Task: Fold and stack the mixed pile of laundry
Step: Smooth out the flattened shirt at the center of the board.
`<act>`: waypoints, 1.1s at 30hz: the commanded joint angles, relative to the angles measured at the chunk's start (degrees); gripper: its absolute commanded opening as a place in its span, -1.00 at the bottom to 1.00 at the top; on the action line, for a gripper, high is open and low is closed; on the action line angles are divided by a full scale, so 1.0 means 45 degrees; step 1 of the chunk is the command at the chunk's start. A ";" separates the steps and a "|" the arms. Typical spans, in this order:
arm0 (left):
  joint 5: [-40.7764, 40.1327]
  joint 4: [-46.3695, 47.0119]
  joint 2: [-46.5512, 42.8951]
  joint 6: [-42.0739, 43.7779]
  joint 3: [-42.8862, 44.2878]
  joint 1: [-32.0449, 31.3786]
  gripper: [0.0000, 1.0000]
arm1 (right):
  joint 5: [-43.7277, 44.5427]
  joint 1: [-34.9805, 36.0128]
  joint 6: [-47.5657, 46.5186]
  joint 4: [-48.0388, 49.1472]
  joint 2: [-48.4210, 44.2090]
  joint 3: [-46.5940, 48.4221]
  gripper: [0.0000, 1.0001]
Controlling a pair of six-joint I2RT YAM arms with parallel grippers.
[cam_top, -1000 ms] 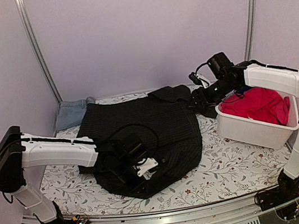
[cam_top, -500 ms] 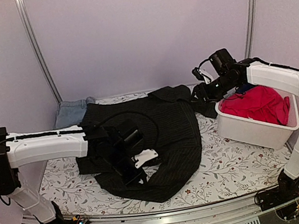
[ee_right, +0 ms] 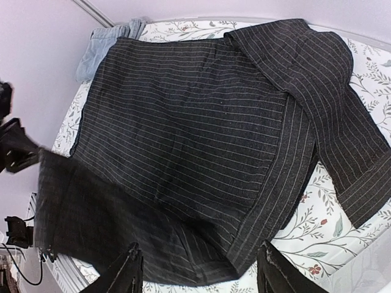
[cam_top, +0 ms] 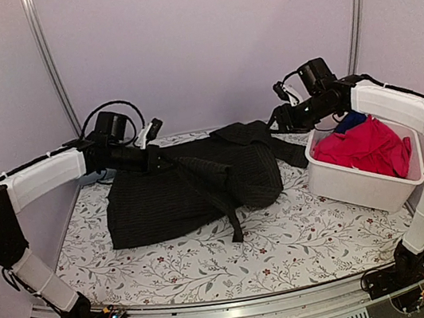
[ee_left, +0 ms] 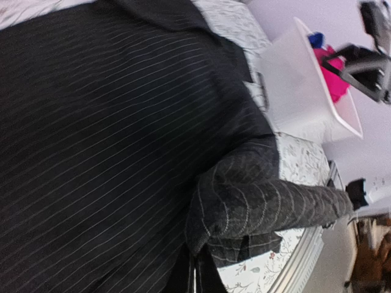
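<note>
My left gripper (cam_top: 153,154), clamped on the black pinstriped shirt (cam_top: 200,185), has swept its near sleeve toward the table cover's (cam_top: 304,233) far-left corner, half-making the first fold, while my right gripper (cam_top: 275,123) hangs spread and empty over its far-right side.

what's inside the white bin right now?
A red-pink cloth fills most of the white bin, and a royal blue cloth shows at the far side. Anything beneath them is covered, as is the bin's floor.
</note>
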 commanded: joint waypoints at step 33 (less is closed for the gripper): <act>-0.0681 0.1236 0.3036 -0.4052 -0.2678 0.5917 -1.00 | 0.4321 0.2845 -0.1515 -0.1454 0.5754 0.2159 -0.30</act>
